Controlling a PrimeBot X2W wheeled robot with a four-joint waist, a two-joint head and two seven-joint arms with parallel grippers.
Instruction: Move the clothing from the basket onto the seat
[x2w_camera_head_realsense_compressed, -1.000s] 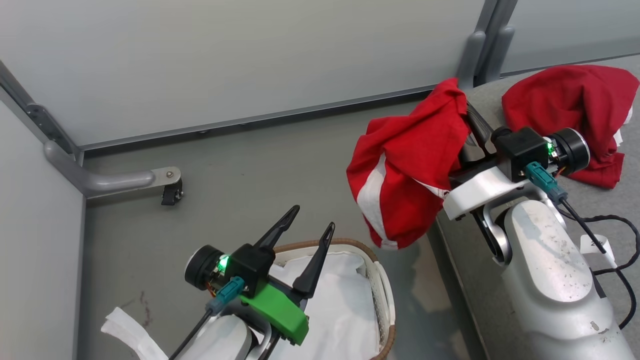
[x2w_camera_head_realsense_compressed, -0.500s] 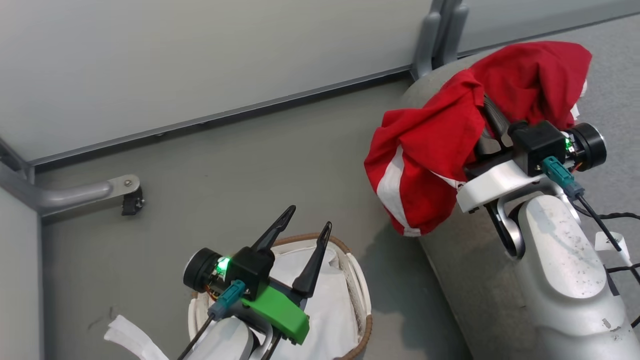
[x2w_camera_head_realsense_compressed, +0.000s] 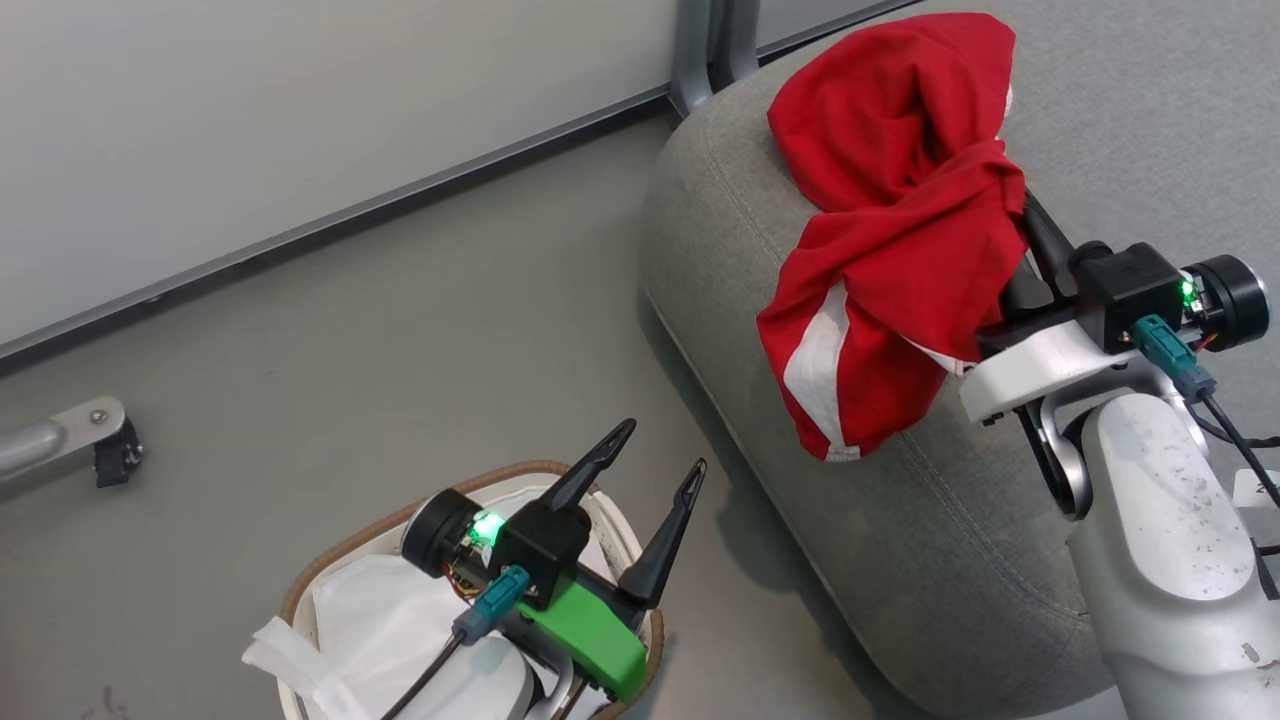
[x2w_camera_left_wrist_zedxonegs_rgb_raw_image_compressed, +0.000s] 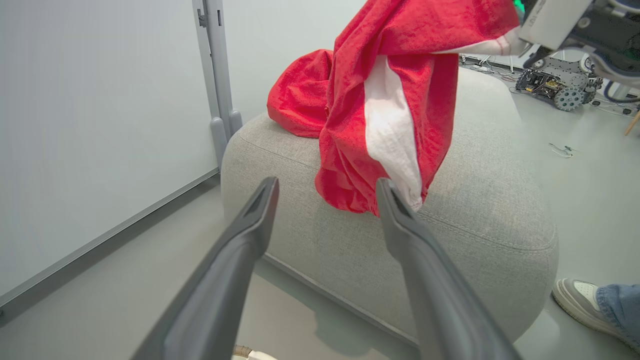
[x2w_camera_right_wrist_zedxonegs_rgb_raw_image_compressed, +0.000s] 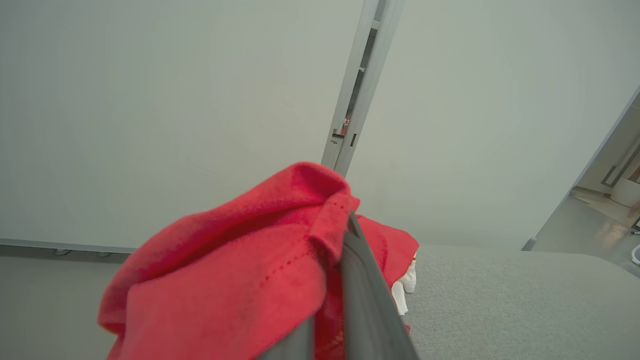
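1. Head view: the right claw, pressed together, pinches the striped garment, which hangs over the seat. The plain red garment lies just beyond its tips, and the basket sits under the left claw.
2. Left wrist view: the left claw (spread, empty) points at the seat.
3. Right wrist view: red cloth drapes the right claw's fingers.

You see two soft fabric garments: one plain red garment, one white-striped red garment. One oval white plastic basket with brown woven rim. One large grey upholstered seat. Two dark-fingered grippers: left gripper, right gripper.
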